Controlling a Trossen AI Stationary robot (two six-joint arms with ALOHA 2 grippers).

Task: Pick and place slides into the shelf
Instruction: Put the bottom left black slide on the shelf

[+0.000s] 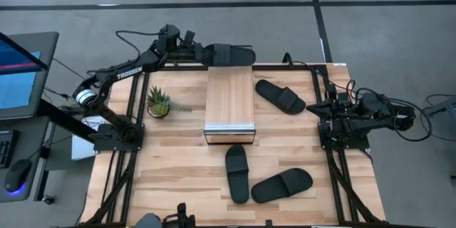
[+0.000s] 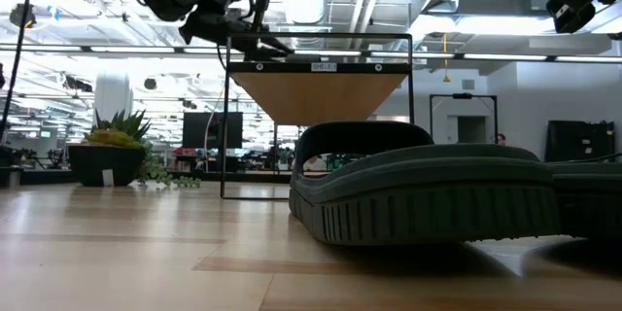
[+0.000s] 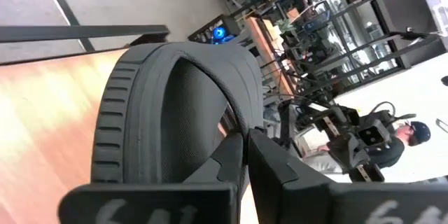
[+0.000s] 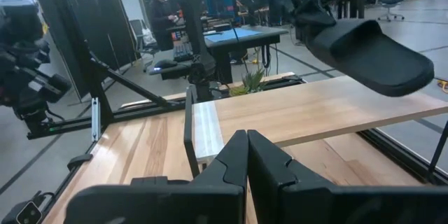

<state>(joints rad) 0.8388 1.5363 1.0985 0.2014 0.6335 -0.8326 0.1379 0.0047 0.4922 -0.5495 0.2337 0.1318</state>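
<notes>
From the high view, the left pincer [image 1: 194, 50] reaches past the far end of the shelf [image 1: 229, 103] and is clamped on a held slide [image 1: 226, 54], which hangs out over the shelf's far edge. That position suits a drop onto the plank top or a slot beneath it, though which is meant cannot be told. Three more slides lie on the worktop [image 1: 171, 164]: a far slide [image 1: 280, 96] just right of the shelf, a near slide [image 1: 237, 173] in front of it, and an angled slide [image 1: 282, 185] beside that one. A potted plant [image 1: 158, 102] sits left of the shelf. The right pincer [image 1: 318, 110] waits at the worktop's right edge, closed on nothing.

In the low view, a slide on the worktop fills the foreground, its ribbed sole flat down. Behind it the shelf stands on thin dark legs with open space under its top, and the left arm hangs high at the upper left.

The left wrist view shows that arm's fingers [image 3: 234, 155] pinched together on the strap edge of the held slide, strap turned toward them; a strap grip keeps the flat sole free for setting down.

The right wrist view shows its own fingers [image 4: 238, 155] pressed shut and empty, facing the shelf with the held slide suspended above the far end.
</notes>
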